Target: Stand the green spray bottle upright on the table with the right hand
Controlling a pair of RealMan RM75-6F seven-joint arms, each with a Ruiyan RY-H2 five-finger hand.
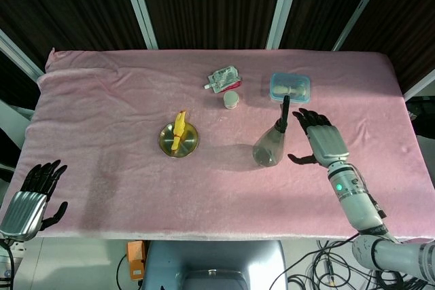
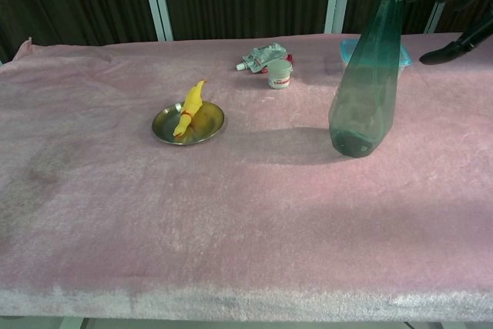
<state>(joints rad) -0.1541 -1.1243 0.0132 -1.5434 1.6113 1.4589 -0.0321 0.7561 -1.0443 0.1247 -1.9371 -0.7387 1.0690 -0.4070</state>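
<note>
The left hand (image 1: 30, 191) hangs open at the table's (image 1: 102, 113) near left corner, holding nothing. Right of it sits a dish (image 1: 179, 139) with a yellow toy (image 1: 179, 129), then a pouch (image 1: 224, 77), a small jar (image 1: 232, 100) and a blue box (image 1: 290, 87) further back. The bottle (image 1: 272, 140) stands upright right of centre, and the right hand (image 1: 321, 139) is just beside it, fingers spread and apart from it.

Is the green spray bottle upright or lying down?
Upright: the green spray bottle stands on its base on the table, nozzle up; the right hand is open beside it.
</note>
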